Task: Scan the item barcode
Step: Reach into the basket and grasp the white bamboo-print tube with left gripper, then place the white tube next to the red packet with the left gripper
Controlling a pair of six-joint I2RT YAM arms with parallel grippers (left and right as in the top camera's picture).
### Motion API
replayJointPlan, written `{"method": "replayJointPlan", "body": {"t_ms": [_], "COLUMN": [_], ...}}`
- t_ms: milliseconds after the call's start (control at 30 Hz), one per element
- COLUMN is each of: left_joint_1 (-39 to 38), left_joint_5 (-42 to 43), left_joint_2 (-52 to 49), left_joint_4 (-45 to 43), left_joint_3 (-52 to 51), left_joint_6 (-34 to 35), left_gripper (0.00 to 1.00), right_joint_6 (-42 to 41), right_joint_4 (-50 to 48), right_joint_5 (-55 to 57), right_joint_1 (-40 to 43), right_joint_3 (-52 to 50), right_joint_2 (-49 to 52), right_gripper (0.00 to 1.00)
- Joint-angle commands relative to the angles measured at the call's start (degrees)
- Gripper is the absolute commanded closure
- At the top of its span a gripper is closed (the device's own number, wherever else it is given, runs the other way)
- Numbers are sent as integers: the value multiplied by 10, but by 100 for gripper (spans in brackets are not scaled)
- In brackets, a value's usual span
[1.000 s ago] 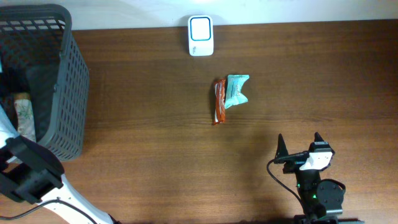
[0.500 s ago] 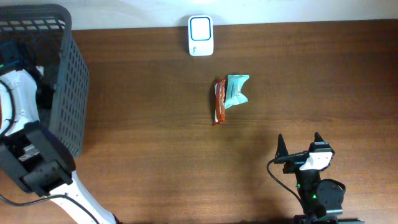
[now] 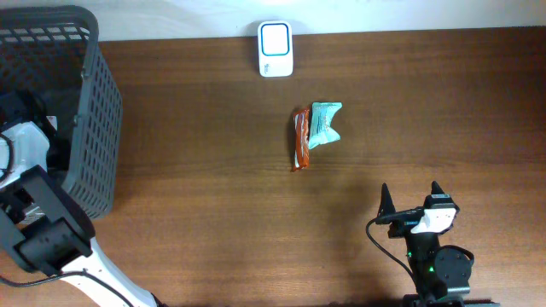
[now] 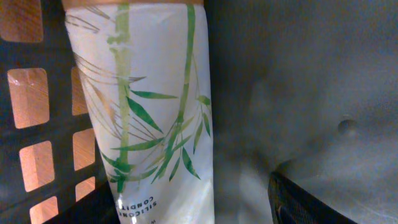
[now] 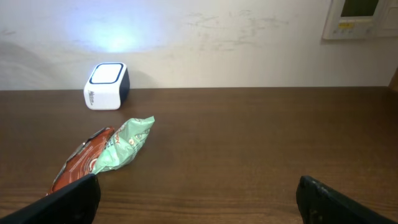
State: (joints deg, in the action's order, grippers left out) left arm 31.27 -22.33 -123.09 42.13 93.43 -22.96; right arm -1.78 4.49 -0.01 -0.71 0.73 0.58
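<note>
A dark brown wooden table point(image 3: 213, 196) fills the overhead view. On its left end stands a grey plastic mesh basket point(image 3: 94, 128). The white left arm point(image 3: 38, 213) reaches over the basket's near rim, and the left gripper point(image 3: 19, 109) is down inside it. Its wrist camera shows only one dark finger point(image 4: 323, 202) low at the right, but the pincer is fairly wide and not holding anything; whether it is closing cannot be told.

The right gripper point(image 3: 410, 189) sits at the near right of the table, its two fingers spread wide with nothing between them.

The conditioner tube point(image 4: 149, 112) is inside the basket, against the mesh wall, with wood showing through the holes beside it. It is white, printed with green bamboo stalks and leaves, has a tan band at one end and grey lettering at the other.

In mid-table a teal packet point(image 3: 324, 124) and an orange-red packet point(image 3: 299, 139) lie touching, side by side. At the far edge stands a small white barcode scanner point(image 3: 275, 49) with a blue-rimmed window.
</note>
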Motion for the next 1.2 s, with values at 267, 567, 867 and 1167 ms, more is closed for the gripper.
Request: {"method": "replayJointPlan", "body": {"t_ms": [267,567,867,1167], "left_joint_1": [-8,-9,-20,-384], "left_joint_5": [140,457,607,414], "left_joint_2": [15,228,424,398], "left_joint_4": [5,-70,-102,-38], "left_joint_3": [-14,117,118,116], "left_joint_6": [67,291,562,502], "left_gripper": [100,100,100,100], "right_joint_6": [-6,-6,-6,-6], "right_joint_4": [2,2,2,2], "right_joint_5": [3,3,3,3], "right_joint_1": [3,3,3,3], "right_joint_3": [-4,-4,-4,-4], "right_joint_2": [-4,-4,-4,-4], "right_gripper": [1,1,1,1]}}
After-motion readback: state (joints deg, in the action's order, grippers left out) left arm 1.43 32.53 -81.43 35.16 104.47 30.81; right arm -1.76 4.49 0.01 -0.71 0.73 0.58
